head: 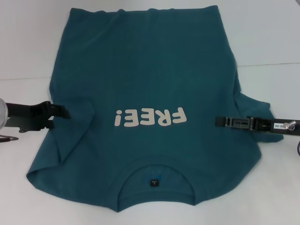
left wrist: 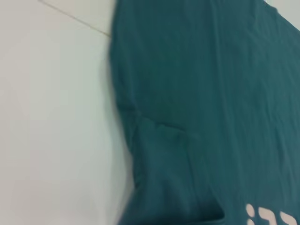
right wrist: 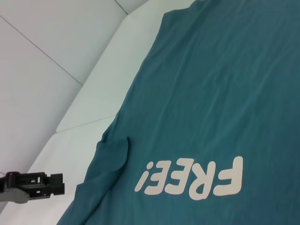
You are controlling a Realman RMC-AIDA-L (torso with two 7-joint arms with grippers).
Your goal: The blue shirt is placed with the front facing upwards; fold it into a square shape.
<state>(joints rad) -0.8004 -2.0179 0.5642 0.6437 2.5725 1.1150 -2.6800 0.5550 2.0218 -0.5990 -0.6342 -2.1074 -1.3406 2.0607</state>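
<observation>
While the shirt (head: 154, 84) is lying flat, I'm hovering my left claw (head: 65, 112) and right claw (head: 219, 121) at the sleeves, can't tell either's grip; grabbing sleeves probably comes next

A lab-like test bench: bare white tabletop (head: 28, 42) against plain white wall

From my station the blue shirt (head: 150, 84) reads as soft matt cloth, lightly creased, with the cream lettering (head: 150, 117) looking like a smooth, flat print and a small black tag (head: 153, 183) at the collar that seems woven. The desk (head: 28, 42) under it is a smooth, pale, faintly sheened surface. The left hand (head: 63, 112) and right hand (head: 222, 121) look like matt black plastic or metal, with a bare silvery metal part behind the left one.
</observation>
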